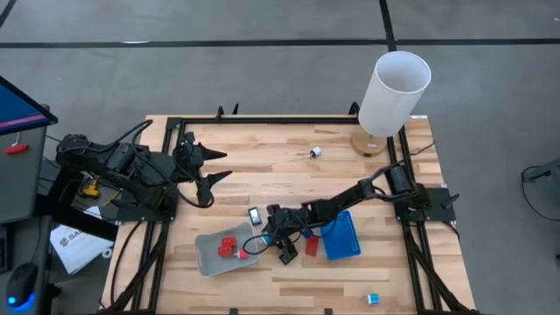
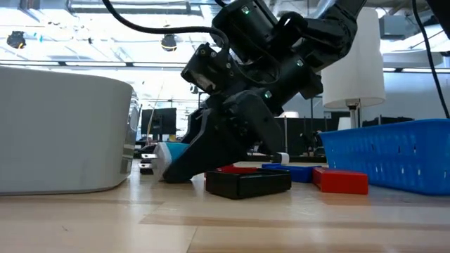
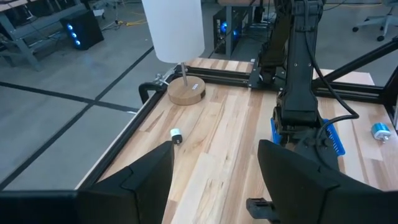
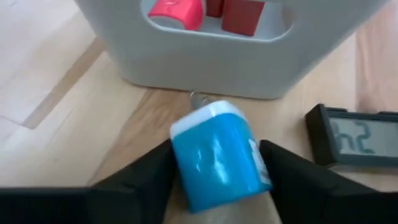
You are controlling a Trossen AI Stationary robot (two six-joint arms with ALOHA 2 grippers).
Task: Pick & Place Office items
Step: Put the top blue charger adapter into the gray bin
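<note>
A blue plastic block with a white end cap (image 4: 217, 155) fills the foreground of the right wrist view, lying on the wooden table (image 1: 262, 166) between the right gripper (image 4: 217, 163)'s two dark fingers. The fingers sit close against its sides, but whether they actually press on it cannot be told. The block's lower edge is just inside the frame. Just beyond it stands the grey shallow plastic tray (image 4: 205, 59), holding red rectangular blocks (image 4: 205, 9) that are only partly visible above its handle slot. Beside the tray lies a flat black rectangle with a pale digit display (image 4: 357, 140), its far end cut off.

From above, the right arm covers the blue block only partly. A red block (image 1: 311, 247) lies between the grey tray and the blue slotted tray (image 1: 341, 234). A small white bit (image 1: 315, 152) lies well away from the grey tray, near the tall white cylinder (image 1: 392, 92), and a tiny cyan bit (image 1: 373, 298) sits by the table's near edge.

The left gripper (image 1: 210, 166) waits spread apart and empty, high above the table, behind the grey tray.
</note>
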